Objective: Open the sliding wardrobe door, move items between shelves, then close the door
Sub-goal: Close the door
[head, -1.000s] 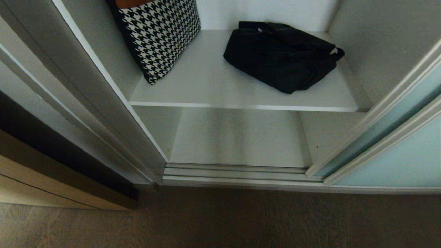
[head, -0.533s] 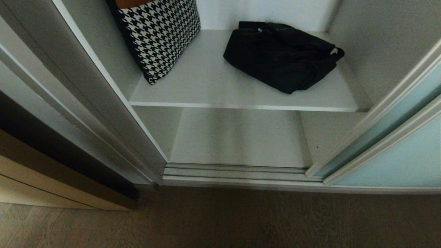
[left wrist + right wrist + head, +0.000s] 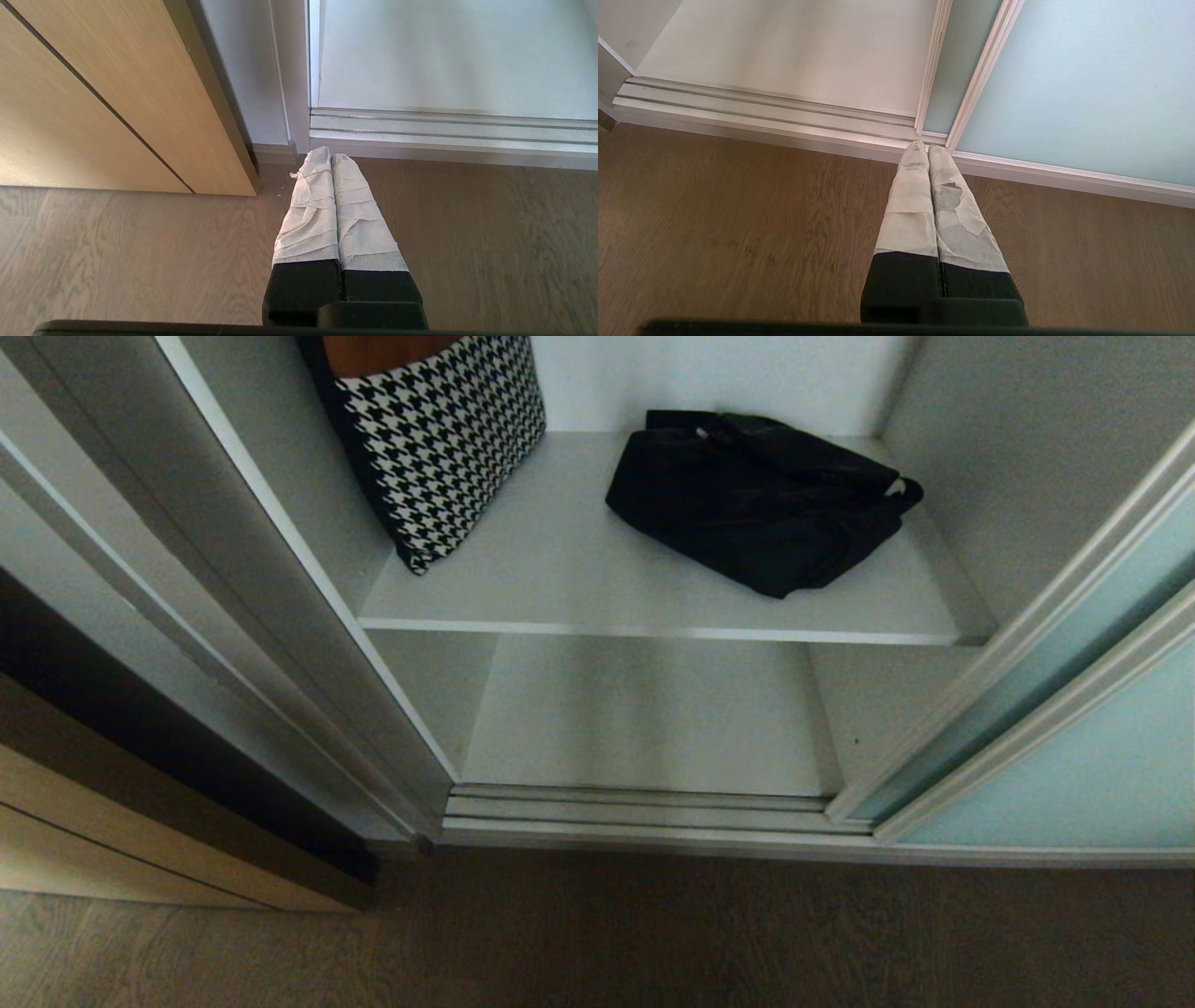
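The sliding wardrobe door (image 3: 1074, 756) of frosted aqua glass stands slid to the right, and the wardrobe is open. On the upper grey shelf (image 3: 579, 588) a black-and-white houndstooth piece (image 3: 439, 439) leans at the left, and a black bundle (image 3: 756, 499) lies at the right. The lower shelf (image 3: 644, 719) is bare. Neither arm shows in the head view. My left gripper (image 3: 331, 156) is shut and empty above the wooden floor near the track. My right gripper (image 3: 926, 147) is shut and empty, close to the door's frame (image 3: 985, 70).
A light tan wooden cabinet (image 3: 103, 102) stands left of the wardrobe. The ribbed silver floor track (image 3: 644, 807) runs along the opening's bottom. Wooden floor (image 3: 597, 933) lies in front.
The whole head view has shifted a little, so the shelf and items sit slightly lower in the picture: the camera moved. The items have kept their places.
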{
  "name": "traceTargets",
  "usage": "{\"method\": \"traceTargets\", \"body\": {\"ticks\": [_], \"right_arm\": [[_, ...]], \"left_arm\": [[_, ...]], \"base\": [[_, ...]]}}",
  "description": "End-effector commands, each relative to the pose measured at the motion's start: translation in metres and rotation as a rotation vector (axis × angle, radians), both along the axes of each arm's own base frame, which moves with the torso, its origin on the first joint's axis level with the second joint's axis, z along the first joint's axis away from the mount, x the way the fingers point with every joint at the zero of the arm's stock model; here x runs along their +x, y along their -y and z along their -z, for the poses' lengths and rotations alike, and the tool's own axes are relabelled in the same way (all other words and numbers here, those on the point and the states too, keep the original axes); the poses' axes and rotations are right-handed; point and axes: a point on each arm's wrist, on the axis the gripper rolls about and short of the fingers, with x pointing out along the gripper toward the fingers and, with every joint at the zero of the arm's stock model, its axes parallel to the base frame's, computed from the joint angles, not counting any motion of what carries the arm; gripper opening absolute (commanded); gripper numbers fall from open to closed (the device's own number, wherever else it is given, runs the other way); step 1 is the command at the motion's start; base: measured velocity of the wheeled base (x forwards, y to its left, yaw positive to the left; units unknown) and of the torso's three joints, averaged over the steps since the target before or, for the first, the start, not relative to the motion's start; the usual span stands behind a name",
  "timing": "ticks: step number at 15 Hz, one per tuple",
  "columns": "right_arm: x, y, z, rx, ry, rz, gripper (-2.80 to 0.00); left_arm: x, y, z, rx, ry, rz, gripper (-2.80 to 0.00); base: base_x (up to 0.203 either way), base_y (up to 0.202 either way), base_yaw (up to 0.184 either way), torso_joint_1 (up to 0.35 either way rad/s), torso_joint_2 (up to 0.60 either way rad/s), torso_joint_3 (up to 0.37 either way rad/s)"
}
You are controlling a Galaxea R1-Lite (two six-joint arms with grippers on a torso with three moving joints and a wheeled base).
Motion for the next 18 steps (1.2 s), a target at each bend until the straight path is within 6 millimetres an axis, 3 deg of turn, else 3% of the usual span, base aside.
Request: {"method": "traceTargets", "body": {"ticks": [1,18], "right_arm": [[0.0,0.0,0.0002,-0.001,-0.001,-0.001,-2.8],[0.0001,0.0,0.0008,-0.016,-0.004,-0.001,-2.8]], "left_arm": [[0.0002,0.0,-0.0001,0.003,-0.002,-0.001,-2.8],[0.0001,0.0,-0.0001,-0.015,-0.001,-0.001,-2.8]], "base": [[0.0,0.0,0.0,0.0,0.0,0.0],[0.0,0.0,0.0,0.001,0.0,0.013]]}}
